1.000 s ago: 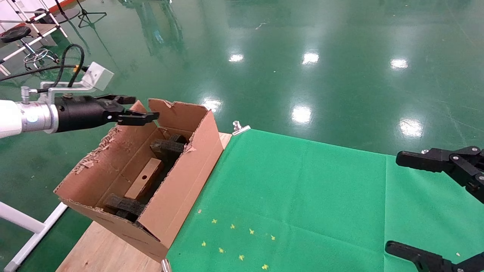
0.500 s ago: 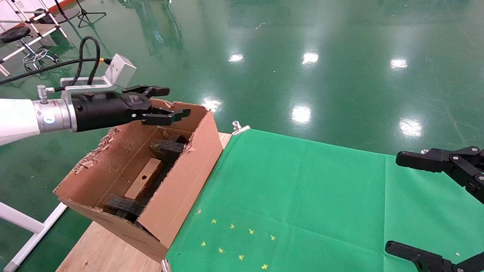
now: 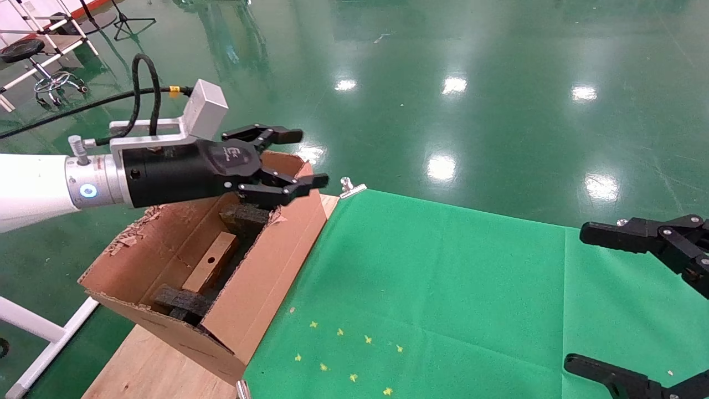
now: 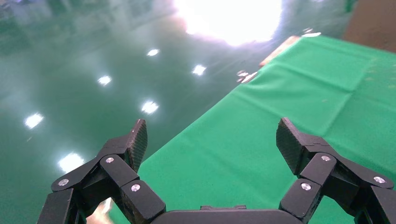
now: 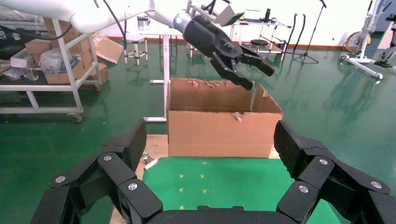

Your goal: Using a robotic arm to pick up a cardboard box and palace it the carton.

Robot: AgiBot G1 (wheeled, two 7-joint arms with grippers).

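A: What takes up the most room?

B: The green cloth [image 3: 443,288], spread over the table from the middle out to 3 and 5 o'clock in the head view. Bare wood [image 3: 144,366] shows at 7 o'clock, and a silver clip [image 3: 351,188] pins the cloth's far corner.

A: And the carton?

B: The carton [image 3: 260,288] stands at 9 o'clock on the table's left end, flaps up, edges torn. The right wrist view shows it [image 5: 219,130] head-on, at 12 o'clock beyond the cloth.

A: Where is the box?

B: The box [image 3: 211,268] lies inside the carton, tilted, its narrow face with the round hole turned up. One black foam block [image 3: 243,217] sits at its far end, another [image 3: 183,302] at its near end.

A: The arm?

B: The left arm [image 3: 33,185] reaches in from 9 o'clock, level, above the carton's far flap. Its gripper [image 3: 296,158] is past the flap's top edge, at about 11 o'clock, fingers spread and holding nothing. The left wrist view confirms it: both fingertips [image 4: 137,142] stand apart over the floor and cloth edge.

A: The other side?

B: The right gripper [image 3: 576,299] is parked at 4 o'clock over the cloth's right edge, its fingers wide apart, nothing between them.
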